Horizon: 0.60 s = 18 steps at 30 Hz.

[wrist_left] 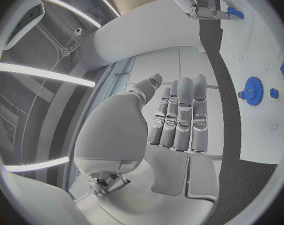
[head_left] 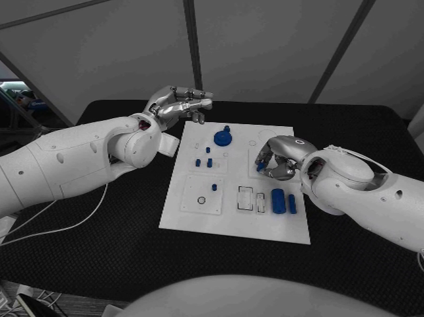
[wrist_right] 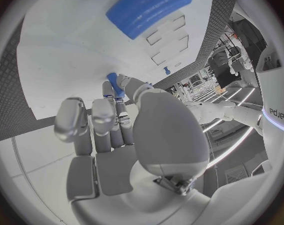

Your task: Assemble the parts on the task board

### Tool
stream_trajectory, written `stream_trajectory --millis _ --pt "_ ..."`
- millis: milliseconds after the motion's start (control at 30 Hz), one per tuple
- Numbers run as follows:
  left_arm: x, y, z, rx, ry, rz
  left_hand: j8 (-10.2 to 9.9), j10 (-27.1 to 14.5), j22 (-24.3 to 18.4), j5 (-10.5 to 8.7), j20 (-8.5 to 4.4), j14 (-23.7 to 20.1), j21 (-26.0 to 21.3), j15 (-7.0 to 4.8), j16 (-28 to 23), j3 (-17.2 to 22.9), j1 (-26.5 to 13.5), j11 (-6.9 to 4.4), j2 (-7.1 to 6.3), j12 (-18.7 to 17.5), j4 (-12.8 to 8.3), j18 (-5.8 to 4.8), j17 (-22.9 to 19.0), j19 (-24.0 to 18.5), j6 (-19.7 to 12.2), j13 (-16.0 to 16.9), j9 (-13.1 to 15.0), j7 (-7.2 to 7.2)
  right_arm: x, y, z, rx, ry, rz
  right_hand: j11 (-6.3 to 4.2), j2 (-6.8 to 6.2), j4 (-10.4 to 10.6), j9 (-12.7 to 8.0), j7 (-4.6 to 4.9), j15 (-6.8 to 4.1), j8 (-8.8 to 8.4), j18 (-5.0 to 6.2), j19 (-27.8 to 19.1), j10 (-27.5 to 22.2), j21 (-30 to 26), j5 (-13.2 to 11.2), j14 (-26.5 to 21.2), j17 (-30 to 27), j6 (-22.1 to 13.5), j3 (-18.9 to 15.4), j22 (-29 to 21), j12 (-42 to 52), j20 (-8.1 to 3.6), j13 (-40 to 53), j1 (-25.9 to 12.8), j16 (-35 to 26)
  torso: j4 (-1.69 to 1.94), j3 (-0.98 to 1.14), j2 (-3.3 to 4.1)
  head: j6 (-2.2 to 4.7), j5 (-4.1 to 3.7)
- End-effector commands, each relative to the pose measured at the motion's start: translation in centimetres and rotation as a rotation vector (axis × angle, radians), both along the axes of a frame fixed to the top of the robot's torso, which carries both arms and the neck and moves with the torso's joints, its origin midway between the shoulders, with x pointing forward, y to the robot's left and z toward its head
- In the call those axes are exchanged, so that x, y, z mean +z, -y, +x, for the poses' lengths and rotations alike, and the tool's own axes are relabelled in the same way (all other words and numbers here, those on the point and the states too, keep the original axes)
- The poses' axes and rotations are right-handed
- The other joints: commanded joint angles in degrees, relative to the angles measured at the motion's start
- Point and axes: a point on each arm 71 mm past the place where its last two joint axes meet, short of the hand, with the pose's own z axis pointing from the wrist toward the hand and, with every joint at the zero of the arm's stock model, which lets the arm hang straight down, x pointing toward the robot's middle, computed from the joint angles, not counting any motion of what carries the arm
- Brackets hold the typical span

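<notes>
The white rectangular task board [head_left: 233, 221] lies flat on the black surface [head_left: 98, 251], between the two arms.

Left hand [head_left: 177, 105]: raised beyond the far left corner of the board, clear of it. In the left wrist view its fingers [wrist_left: 179, 117] lie straight and side by side with nothing between them and the palm; the hand is empty and extended.

Right hand [head_left: 277, 158]: held above the right half of the board, fingers curled downward. In the right wrist view, a small blue peg-shaped part [wrist_right: 114, 84] sits pinched between the thumb and a fingertip, close to the board face.

Parts located relative to the right hand:
- Two blue cylindrical parts [head_left: 283, 201] lie side by side on the board just nearer the robot than the hand, beside two narrow rectangular recesses [head_left: 251, 199].
- A round blue gear part [head_left: 222, 137] stands on the board to the far left of the hand, nearer the left hand.
- Several small blue pegs [head_left: 210, 162] sit on the board directly to the left of the hand.
</notes>
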Motion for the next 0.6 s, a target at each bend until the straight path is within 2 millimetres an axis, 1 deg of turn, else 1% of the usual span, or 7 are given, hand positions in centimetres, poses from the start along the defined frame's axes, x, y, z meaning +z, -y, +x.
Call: stream_trajectory --millis 33,100,167,200,267,367,600 --pt "0.2 0.1 0.0 -0.011 0.004 -0.008 -0.08 -0.25 -0.06 0.28 0.16 -0.47 -0.30 -0.12 -0.07 -0.27 0.05 -0.03 0.64 0.28 -0.05 -1.43 -0.07 -0.22 -0.52 0.07 0.02 -0.03 0.3 0.0 0.0 -0.013 0.031 0.021 -0.13 0.88 0.41 0.25 -0.20 -0.48 0.47 0.16 0.59 0.71 0.44 -0.21 0.21 0.46 0.90 0.01 0.33 0.46 -0.13 0.14 -0.49 0.45 0.02 0.02 0.01 -0.04 0.03" --pt "0.2 0.1 0.0 -0.011 0.003 -0.007 -0.08 -0.25 -0.06 0.28 0.16 -0.47 -0.30 -0.12 -0.07 -0.27 0.05 -0.03 0.64 0.28 -0.05 -1.43 -0.07 -0.22 -0.52 0.07 0.02 -0.03 0.6 -0.1 0.0 -0.021 0.056 0.047 -0.46 1.65 0.65 0.50 -0.53 -0.73 1.05 0.15 0.68 1.70 0.55 -0.40 0.25 0.58 2.09 -0.01 0.44 0.79 -0.30 0.35 -0.51 0.61 0.01 0.02 0.02 -0.02 0.05" --pt "0.2 0.1 0.0 -0.012 0.003 -0.007 -0.08 -0.25 -0.06 0.28 0.16 -0.47 -0.30 -0.12 -0.07 -0.27 0.05 -0.03 0.64 0.28 -0.05 -1.43 -0.07 -0.22 -0.52 0.07 0.02 -0.03 0.9 -0.1 0.0 -0.024 0.086 0.077 -0.79 2.52 0.87 0.76 -0.86 -1.00 1.53 0.17 0.64 2.59 0.51 -1.40 0.21 0.48 3.12 -0.10 0.37 0.93 -0.55 0.54 -0.49 0.61 -0.04 0.07 0.00 -0.02 0.08" --pt "0.2 0.1 0.0 -0.012 0.002 -0.007 -0.08 -0.26 -0.06 0.28 0.16 -0.48 -0.30 -0.12 -0.07 -0.27 0.06 -0.03 0.65 0.29 -0.05 -1.43 -0.07 -0.22 -0.52 0.08 0.02 -0.03 1.1 -0.1 -0.1 -0.025 0.096 0.087 -0.90 2.71 0.87 0.85 -0.96 -1.08 1.67 0.18 0.62 2.87 0.50 -1.66 0.19 0.44 3.41 -0.14 0.35 0.96 -0.62 0.60 -0.44 0.59 -0.04 0.10 0.00 -0.02 0.10" --pt "0.1 0.1 0.0 -0.012 0.002 -0.007 -0.07 -0.28 -0.06 0.28 0.16 -0.48 -0.31 -0.12 -0.06 -0.26 0.08 -0.03 0.68 0.31 -0.06 -1.43 -0.07 -0.22 -0.53 0.08 0.02 -0.03 1.2 -0.1 -0.2 -0.025 0.107 0.098 -1.04 2.95 0.84 0.96 -1.08 -1.18 1.83 0.18 0.62 3.23 0.50 -1.94 0.17 0.41 3.76 -0.19 0.35 0.98 -0.73 0.68 -0.34 0.58 -0.04 0.12 0.00 -0.04 0.12" --pt "0.1 0.0 0.0 -0.011 0.002 -0.007 -0.07 -0.28 -0.06 0.28 0.16 -0.48 -0.31 -0.12 -0.06 -0.26 0.08 -0.03 0.68 0.31 -0.06 -1.43 -0.07 -0.22 -0.53 0.08 0.02 -0.03 1.6 -0.1 -0.4 -0.026 0.129 0.124 -1.20 3.23 0.74 1.12 -1.26 -1.33 2.04 0.18 0.61 3.71 0.49 -2.25 0.15 0.42 4.21 -0.25 0.34 0.95 -0.87 0.79 -0.15 0.61 0.00 0.02 -0.03 0.04 0.02" --pt "0.1 -0.1 0.1 -0.008 0.001 -0.005 -0.06 -0.36 -0.07 0.30 0.17 -0.51 -0.32 -0.13 -0.03 -0.22 0.16 -0.02 0.78 0.38 -0.07 -1.42 -0.07 -0.22 -0.57 0.09 0.01 -0.03 2.4 0.0 -1.2 -0.018 0.147 0.166 -1.29 3.33 0.56 1.20 -1.29 -1.40 2.11 0.16 0.66 3.89 0.54 -2.36 0.16 0.47 4.37 -0.24 0.41 0.85 -0.96 0.82 0.08 0.65 -0.07 0.04 -0.02 0.12 0.07"
